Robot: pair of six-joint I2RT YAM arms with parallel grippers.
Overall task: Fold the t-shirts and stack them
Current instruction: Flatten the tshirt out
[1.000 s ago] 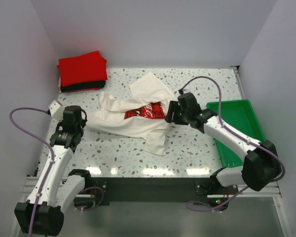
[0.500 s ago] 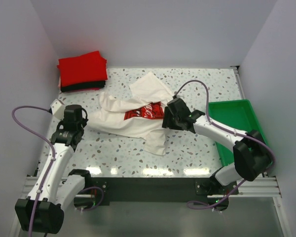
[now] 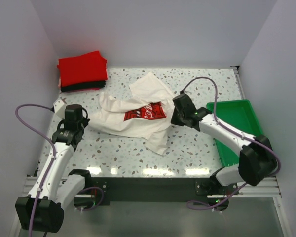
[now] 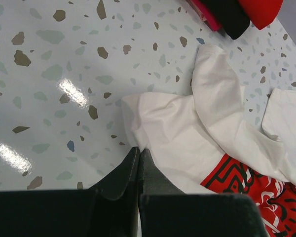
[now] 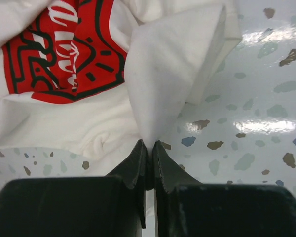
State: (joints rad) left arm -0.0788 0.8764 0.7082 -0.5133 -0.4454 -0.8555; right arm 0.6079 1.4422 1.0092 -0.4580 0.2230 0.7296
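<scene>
A cream-white t-shirt (image 3: 118, 121) with a red chest print (image 3: 145, 111) lies crumpled in the middle of the table. My left gripper (image 3: 82, 120) is at its left edge, shut with the shirt's hem (image 4: 153, 123) pinched at the fingertips (image 4: 139, 149). My right gripper (image 3: 173, 117) is at the shirt's right side, shut on a raised fold of white cloth (image 5: 172, 64) that rises from between its tips (image 5: 149, 144). A folded red t-shirt (image 3: 82, 69) lies on a folded black one (image 3: 76, 88) at the back left.
A green tray (image 3: 229, 102) stands at the right, under the right arm's forearm. The folded stack's edge (image 4: 229, 17) shows at the top of the left wrist view. White walls close in the table at left, back and right.
The right gripper reached left onto the shirt, shut on a fold of it and has drawn back slightly to the right. The left gripper has stayed shut at the shirt's left edge.
</scene>
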